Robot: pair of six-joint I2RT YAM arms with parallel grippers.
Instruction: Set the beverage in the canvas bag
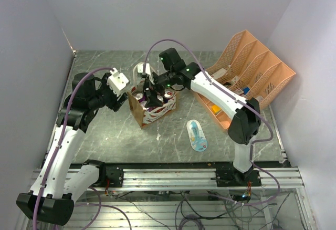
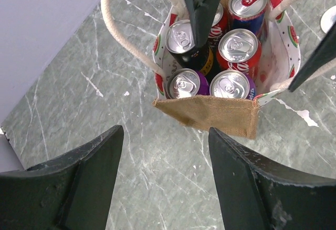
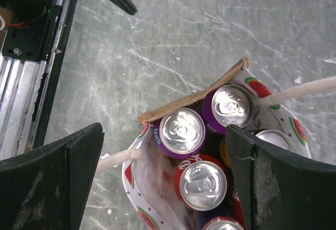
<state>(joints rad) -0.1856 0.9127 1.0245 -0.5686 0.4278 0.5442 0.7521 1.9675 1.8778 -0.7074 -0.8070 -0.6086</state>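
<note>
left claw (image 2: 165,135) released, jaws wide, hovering over counter (image 2: 94,104) just short of canvas bag (image 2: 210,115). bag upright, packed with cans. black can (image 2: 181,37) stands inside among them. right claw (image 3: 164,130) released above the bag, one finger (image 2: 202,4) above the cans, touching none, other at opposite rim.

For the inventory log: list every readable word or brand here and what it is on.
"FANTA": side of a purple can.
"Coca-Cola" script, partly visible: red can.
Yellow label on the black can: too blurred.
Print on the canvas bag: no words legible.
</note>
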